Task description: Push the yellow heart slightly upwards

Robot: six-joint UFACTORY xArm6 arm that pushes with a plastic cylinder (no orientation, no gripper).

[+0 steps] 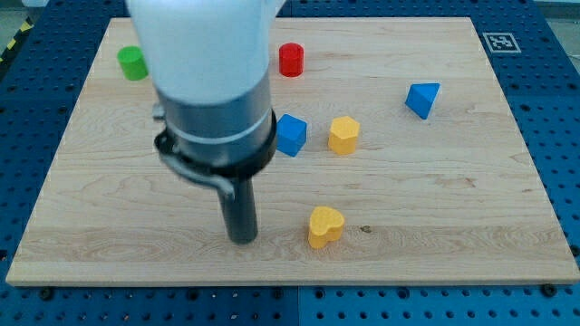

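The yellow heart [325, 225] lies near the view's bottom edge of the wooden board [471, 181], slightly right of centre, lobes toward the view's top right. My tip [242, 239] rests on the board to the view's left of the heart, near it but apart, at roughly the same height in the view. The rod carries no jaws and holds nothing; it only slides and pushes. By my judgement this position is not yet a pushing position: an upward push requires the tip below the heart, and little board remains there.

A second yellow block [343, 134], shape unclear but roughly hexagonal, stands above the heart, well apart. Just to its left sits a blue block [292, 134], partly beside the arm housing. A blue triangular block [422, 99] lies toward the view's right. A red cylinder [291, 59] and a green cylinder [132, 62] stand near the view's top edge.

The board is pale, grained wood, flat and unobstructed around the heart. It rests on a blue perforated table [557, 136]. A fiducial marker [499, 41] sits at the top right corner.
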